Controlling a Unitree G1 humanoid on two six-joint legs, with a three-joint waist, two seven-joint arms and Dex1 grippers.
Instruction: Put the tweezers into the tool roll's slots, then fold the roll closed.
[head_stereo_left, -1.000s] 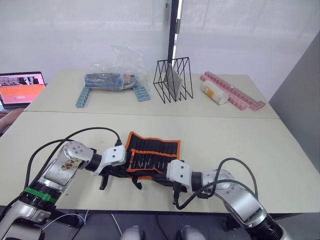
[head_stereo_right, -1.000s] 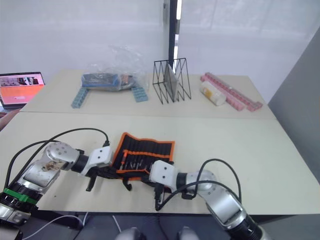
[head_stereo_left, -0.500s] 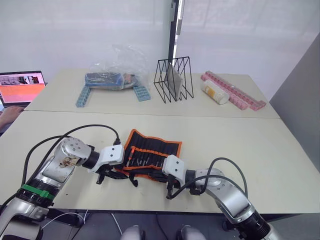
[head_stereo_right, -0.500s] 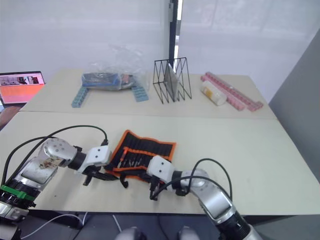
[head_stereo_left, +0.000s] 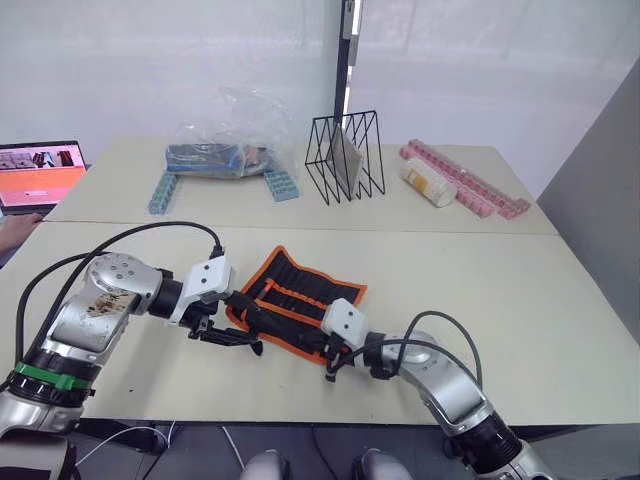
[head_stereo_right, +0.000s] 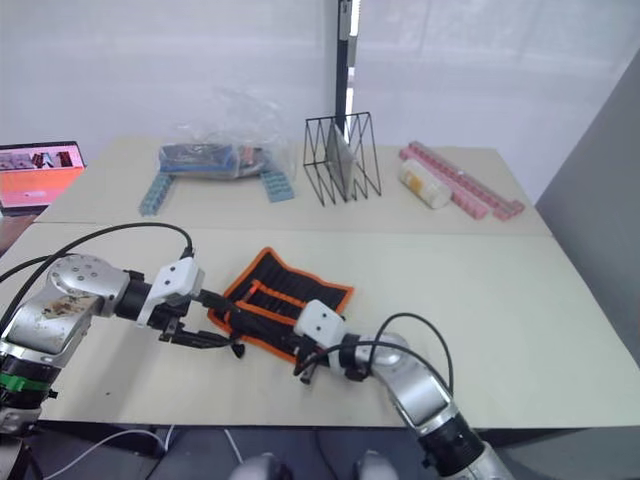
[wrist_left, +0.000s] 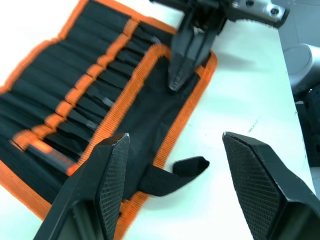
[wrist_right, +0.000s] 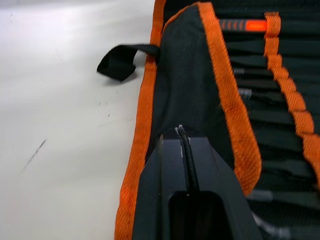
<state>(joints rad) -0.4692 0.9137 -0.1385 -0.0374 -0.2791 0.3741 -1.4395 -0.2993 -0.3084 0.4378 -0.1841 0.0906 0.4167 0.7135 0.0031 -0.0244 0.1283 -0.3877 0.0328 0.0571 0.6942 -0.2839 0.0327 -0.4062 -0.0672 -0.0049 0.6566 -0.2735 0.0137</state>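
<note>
Right gripper (wrist_left: 182, 75) is pinching the tool roll (head_stereo_left: 295, 300) flap, hiding some slots (wrist_left: 95, 95). Left gripper (wrist_left: 172, 170) is hovering, fingers apart. Tweezers (wrist_left: 102, 102) are showing only as tips.

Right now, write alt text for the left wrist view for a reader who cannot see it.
A black tool roll with orange edging lies open on a white table, tweezers tucked in its row of slots and a short black strap trailing off one edge. The right gripper pinches the roll's orange-edged flap, while the left gripper hangs open over the strap.
</note>
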